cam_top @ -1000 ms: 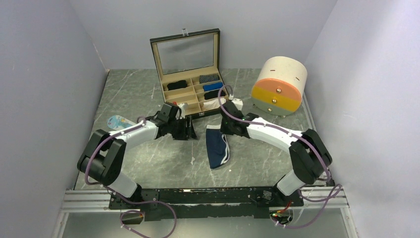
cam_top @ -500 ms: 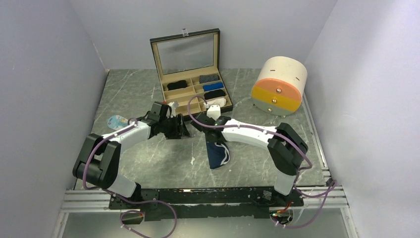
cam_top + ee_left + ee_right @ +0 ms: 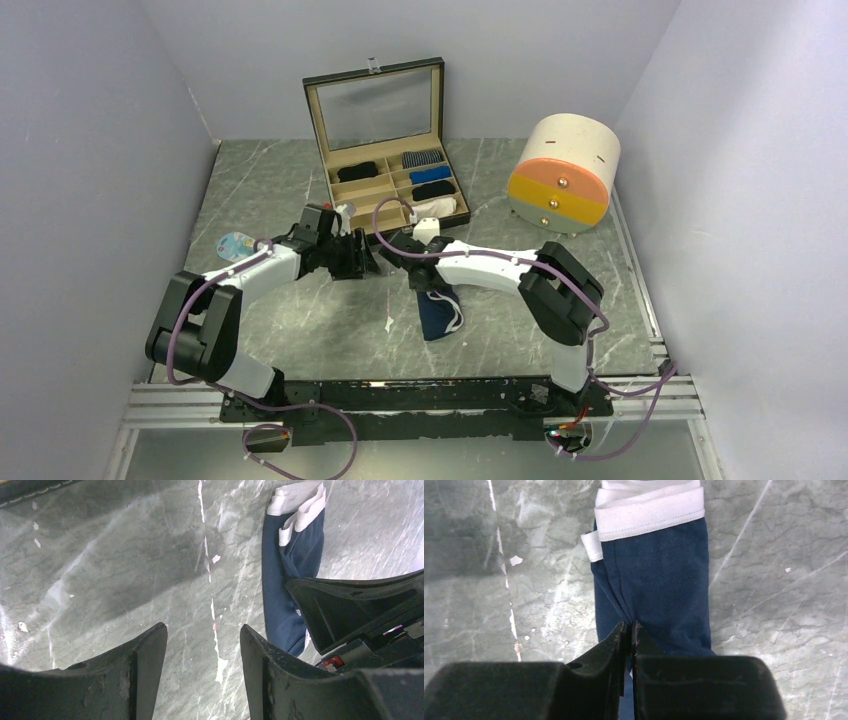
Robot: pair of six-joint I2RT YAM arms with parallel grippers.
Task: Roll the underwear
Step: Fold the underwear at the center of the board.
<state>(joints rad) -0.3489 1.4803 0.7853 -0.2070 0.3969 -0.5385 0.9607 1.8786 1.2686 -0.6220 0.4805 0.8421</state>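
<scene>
Right now the navy underwear (image 3: 659, 590) lies as a long folded strip on the desk (image 3: 100, 555). The right end effector (image 3: 630, 627) is clamped together on a pinch of its cloth, opposite the white waistband. The left end effector (image 3: 202, 630) hangs apart over bare desk just beside it. A good roll likely needs a tight, even first tuck while the left pins the strip flat.

On my feed the grey marbled tabletop (image 3: 270, 180) has the navy underwear (image 3: 435, 315) lying mid-table. There's an open compartment case (image 3: 378, 105) at the back, a round drawer unit (image 3: 565, 175) back right, and a small blue packet (image 3: 237, 244) far left.
</scene>
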